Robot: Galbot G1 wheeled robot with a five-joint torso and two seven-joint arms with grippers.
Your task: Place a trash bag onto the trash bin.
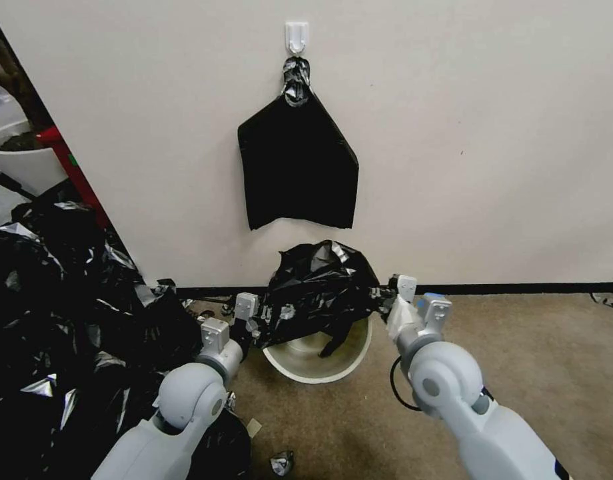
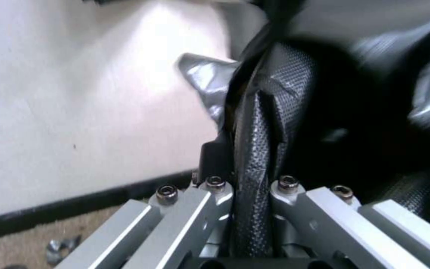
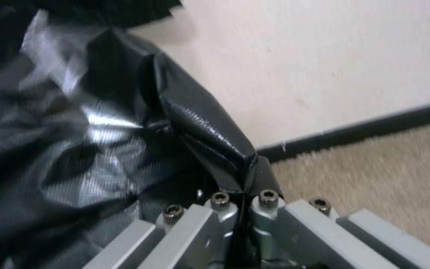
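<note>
I held the bag [image 1: 320,287] stretched between both pinching grippers, left [image 1: 248,319] and right [image 1: 394,301], directly above the bin [image 1: 313,363].

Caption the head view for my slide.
Both claws, left and right, stretch a black trash bag above the cream trash bin.

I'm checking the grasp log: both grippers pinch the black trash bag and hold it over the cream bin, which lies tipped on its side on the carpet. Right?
Not quite. In the head view the trash bin stands upright on the carpet, its mouth open upward, not tipped over. The rest holds: the left gripper and right gripper each pinch the trash bag over it.
</note>
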